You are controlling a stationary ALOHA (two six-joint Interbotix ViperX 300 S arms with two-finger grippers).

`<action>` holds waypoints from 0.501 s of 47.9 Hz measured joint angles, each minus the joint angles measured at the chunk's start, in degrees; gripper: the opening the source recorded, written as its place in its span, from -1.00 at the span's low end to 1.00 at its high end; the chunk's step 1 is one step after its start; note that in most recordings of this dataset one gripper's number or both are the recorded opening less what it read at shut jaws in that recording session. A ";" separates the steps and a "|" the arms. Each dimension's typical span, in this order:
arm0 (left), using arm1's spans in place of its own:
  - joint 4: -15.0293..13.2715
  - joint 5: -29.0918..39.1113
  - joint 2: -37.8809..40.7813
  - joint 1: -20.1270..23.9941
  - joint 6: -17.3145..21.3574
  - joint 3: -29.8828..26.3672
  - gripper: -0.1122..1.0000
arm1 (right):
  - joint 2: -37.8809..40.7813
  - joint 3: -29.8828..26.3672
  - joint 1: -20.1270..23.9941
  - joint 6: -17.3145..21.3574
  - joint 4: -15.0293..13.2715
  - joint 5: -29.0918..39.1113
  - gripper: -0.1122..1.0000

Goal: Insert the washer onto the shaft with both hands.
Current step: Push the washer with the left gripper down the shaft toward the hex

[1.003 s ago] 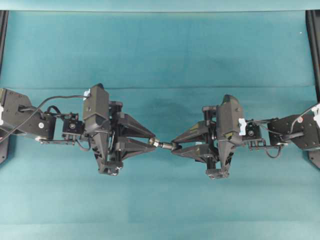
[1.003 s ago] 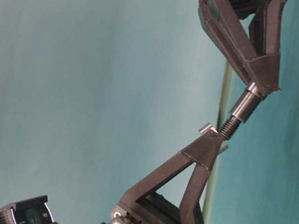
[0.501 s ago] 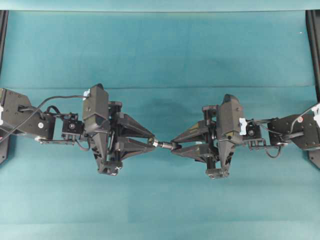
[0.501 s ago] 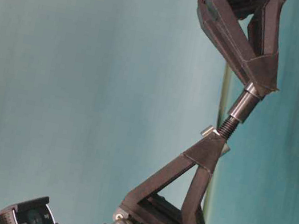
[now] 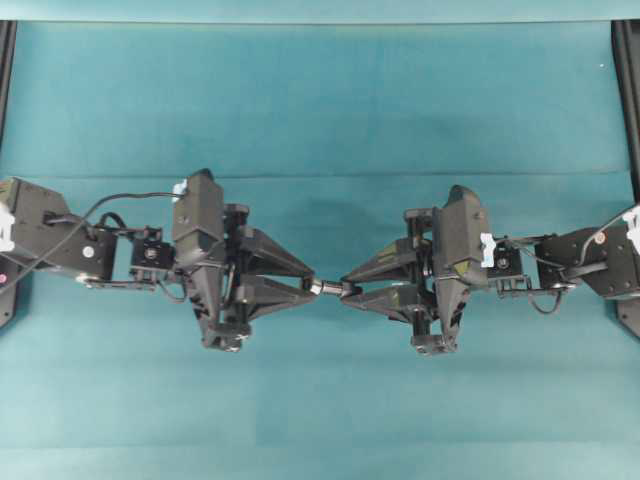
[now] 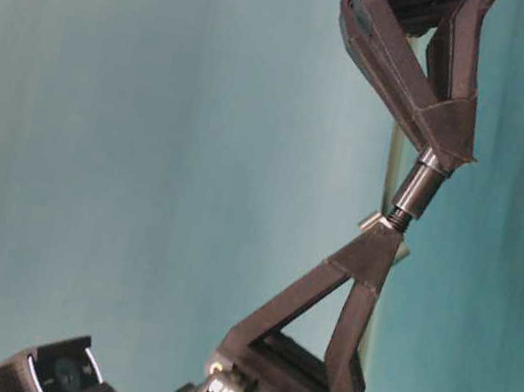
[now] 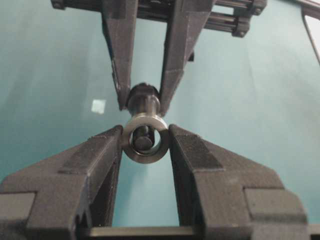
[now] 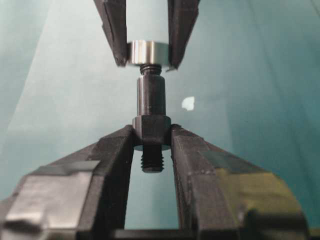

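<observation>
The silvery washer (image 7: 145,139) is pinched edge-on between the fingertips of my left gripper (image 7: 145,135), which is shut on it. The dark shaft (image 8: 151,97) is clamped at its wider collar by my right gripper (image 8: 152,131), and a threaded stub sticks out behind the jaws. Both grippers meet tip to tip above the middle of the table, left gripper (image 5: 310,288) facing right gripper (image 5: 346,290). The shaft's narrow tip sits inside the washer's hole; its end face shows through the ring in the left wrist view. At table level the washer (image 6: 372,221) rests against the shaft (image 6: 415,191).
Teal cloth (image 5: 320,100) covers the table under both raised arms. Black frame rails stand at the left edge (image 5: 6,60) and the right edge (image 5: 627,80). A tiny pale chip (image 8: 188,103) lies on the cloth below the grippers.
The two grippers have closed the gap between them. The shaft's threaded tip, exposed before, has slid into the washer's hole. Both grips are unchanged.
</observation>
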 measured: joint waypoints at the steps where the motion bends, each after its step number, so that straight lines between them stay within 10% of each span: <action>1: 0.00 0.00 0.09 0.09 0.00 -0.09 -0.17 | 0.00 -0.09 0.00 0.00 0.09 0.00 -0.79; 24: -0.09 3.34 2.81 -0.09 0.00 -3.87 -0.17 | 0.26 0.00 0.00 0.00 0.00 1.32 -0.79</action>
